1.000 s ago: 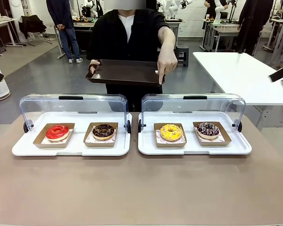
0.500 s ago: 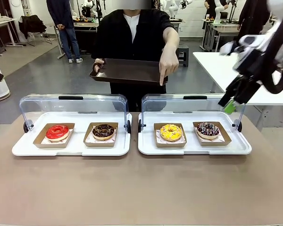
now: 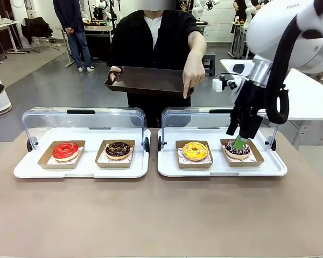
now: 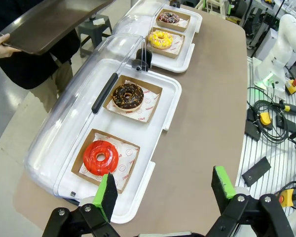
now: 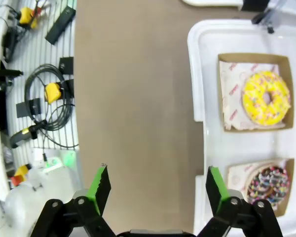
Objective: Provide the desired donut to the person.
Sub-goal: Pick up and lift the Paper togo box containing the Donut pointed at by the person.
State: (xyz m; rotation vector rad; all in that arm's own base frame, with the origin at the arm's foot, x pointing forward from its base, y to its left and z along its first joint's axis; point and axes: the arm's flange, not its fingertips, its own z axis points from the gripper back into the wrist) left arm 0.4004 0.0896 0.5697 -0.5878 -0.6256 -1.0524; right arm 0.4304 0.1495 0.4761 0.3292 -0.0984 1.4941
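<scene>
The person's hand (image 3: 192,70) points down, by my reading at the yellow donut (image 3: 195,150). It lies flat, hole up, in its cardboard tray (image 3: 194,164) on the white tray (image 3: 220,170), at 9 o'clock of the sprinkled chocolate donut (image 3: 231,146). Being round, it has no long axis. It looks light, soft and sticky-glazed, so gripping the stiffer cardboard rim seems safer. The right gripper (image 3: 240,143) hovers by the chocolate one, jaws wide. The left gripper (image 4: 165,188) has its jaws wide too, holding nothing.

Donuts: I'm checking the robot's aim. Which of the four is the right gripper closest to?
The sprinkled chocolate donut in the rightmost box; the right gripper hangs over it, open.
</scene>
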